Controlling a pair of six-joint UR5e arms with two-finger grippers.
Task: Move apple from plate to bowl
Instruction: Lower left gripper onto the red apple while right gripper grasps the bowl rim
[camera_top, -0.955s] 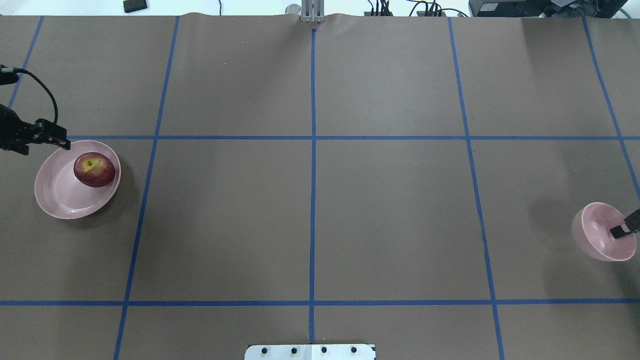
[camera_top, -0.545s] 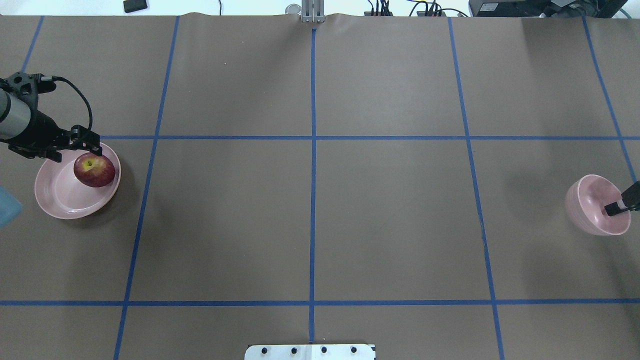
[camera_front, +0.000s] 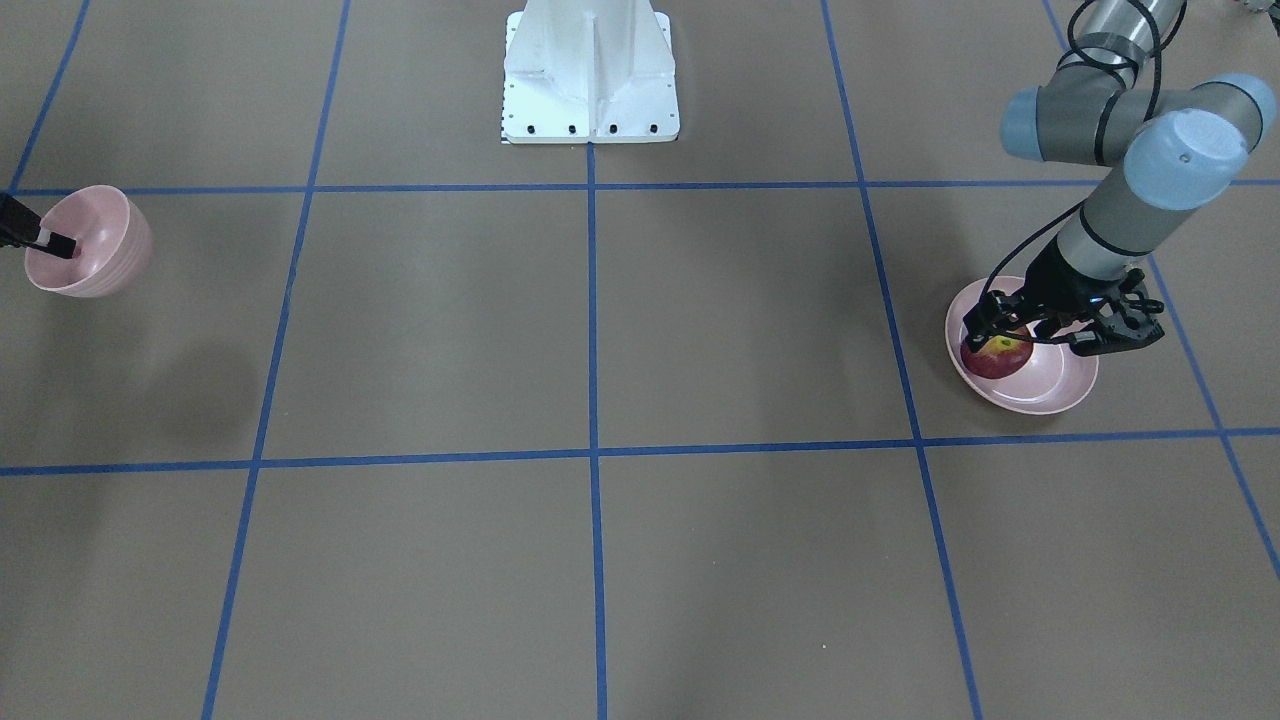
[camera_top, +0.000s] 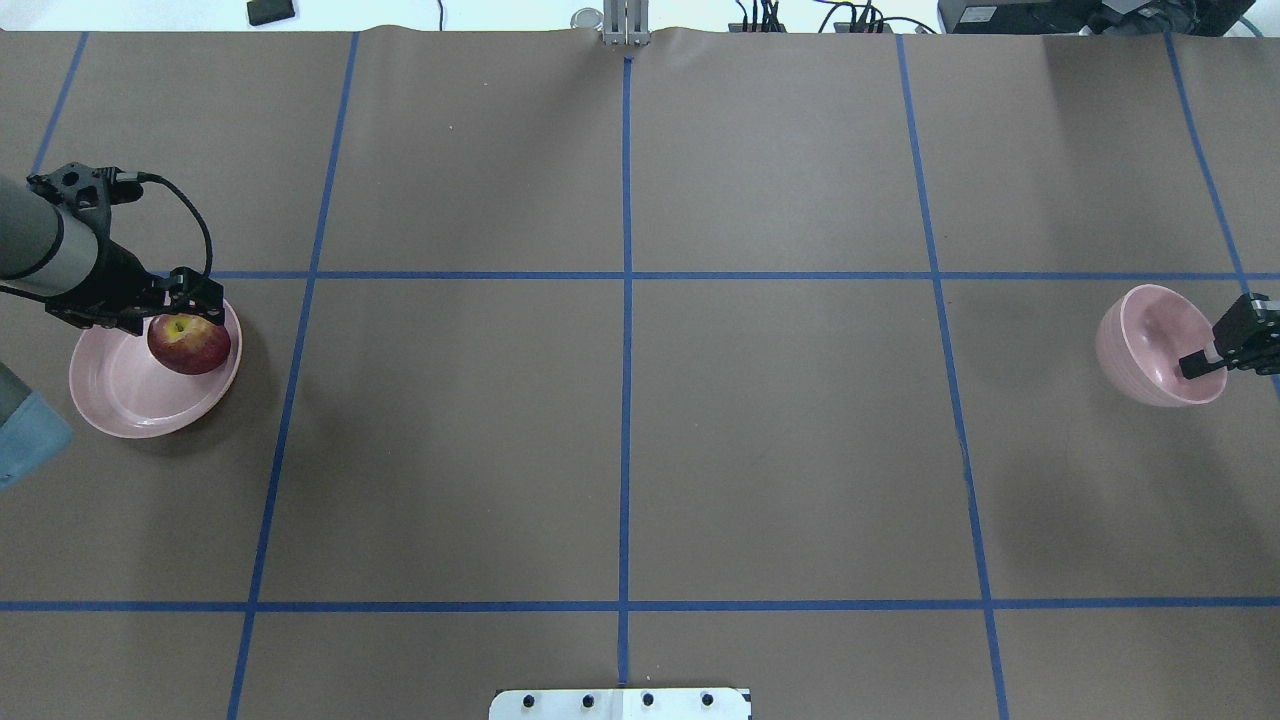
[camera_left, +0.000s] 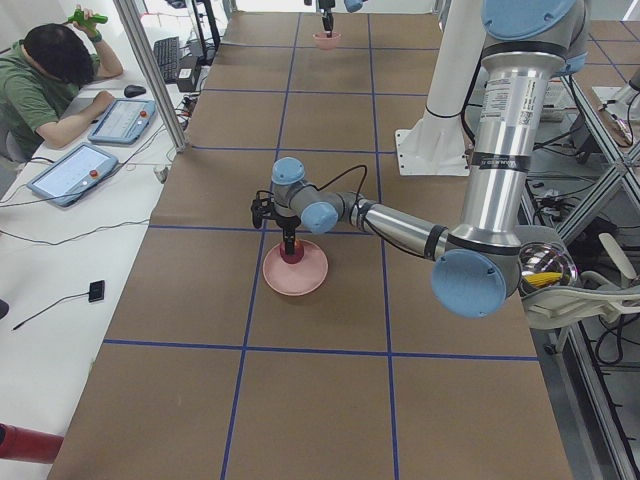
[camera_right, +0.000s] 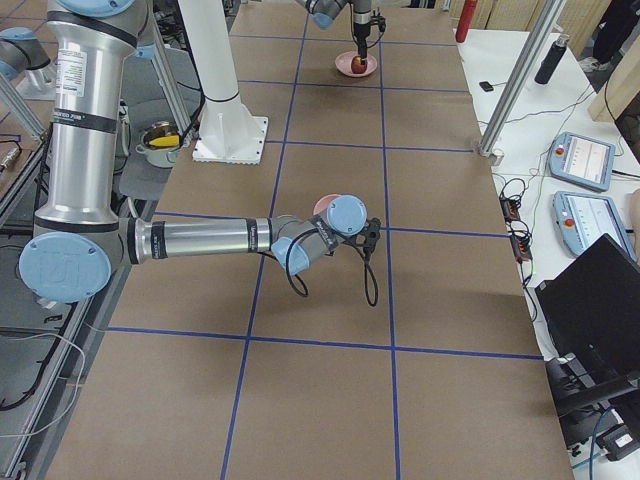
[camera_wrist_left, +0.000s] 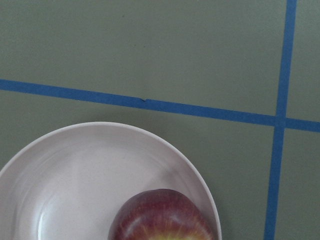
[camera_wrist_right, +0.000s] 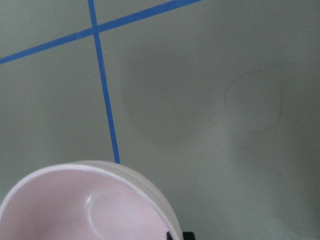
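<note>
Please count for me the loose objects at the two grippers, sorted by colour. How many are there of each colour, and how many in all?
Pale pink: 2 (wide shallow pale-pink dish, small deep rounded pale-pink bowl)
Dark red: 1 (small round dark-red apple, with a yellow-green patch at its stem)
Total: 3

Apple (camera_top: 189, 345): glossy, waxy-looking skin. Plate (camera_top: 120, 400), bowl (camera_top: 1150, 340): smooth pale-pink ware, plastic-looking, soft sheen, faint highlights. Table cover (camera_top: 780, 450): matt brown paper, faintly creased. Grid lines (camera_top: 625, 400): blue tape, matt. Arm link (camera_front: 1105, 215): grey metal, satin. Joint cap (camera_front: 1185, 158): light-blue plastic, smooth. Base (camera_front: 590, 70): white painted metal.
</note>
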